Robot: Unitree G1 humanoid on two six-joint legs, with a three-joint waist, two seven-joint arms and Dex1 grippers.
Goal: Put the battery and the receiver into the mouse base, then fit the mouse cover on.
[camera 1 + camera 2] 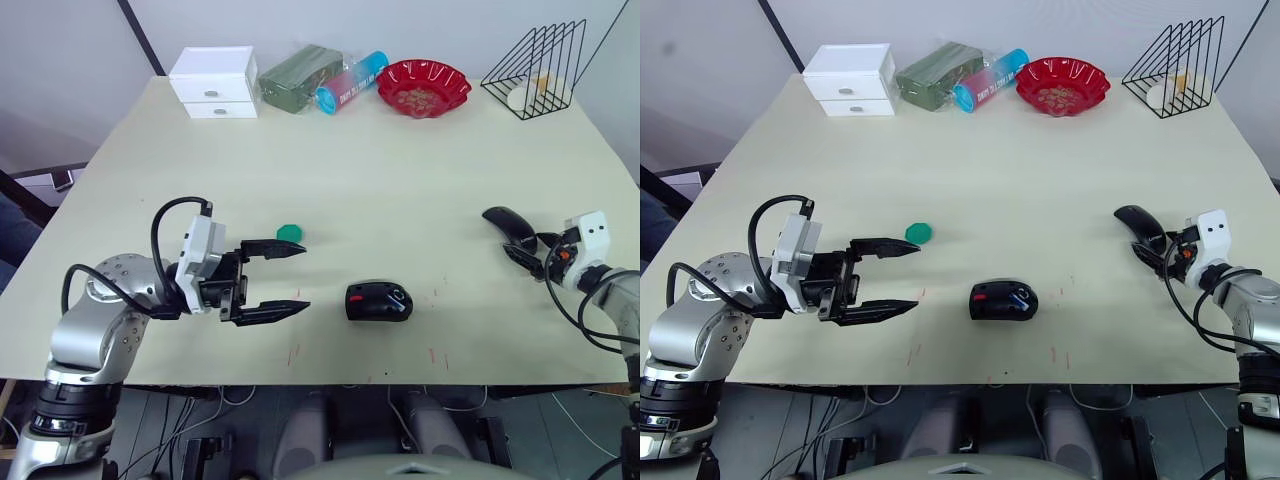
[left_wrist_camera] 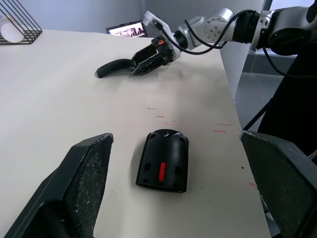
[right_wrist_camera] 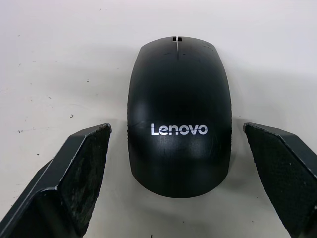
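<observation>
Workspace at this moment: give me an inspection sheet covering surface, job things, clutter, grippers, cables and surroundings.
Surface: pale table, small red marks near the front edge.
Job things: mouse base near the front middle, red parts and what looks like a blue battery showing inside; mouse cover lying flat at the robot's right, logo up. Receiver: cannot tell.
Clutter: green disc; at the back a white drawer box, green packet, blue-pink tube, red bowl, wire rack.
Grippers: left gripper open, holding nothing, pointing at the base; right gripper open, its fingers on either side of the cover.
Cables: black loops on both wrists.
Surroundings: grey wall behind the table.
</observation>
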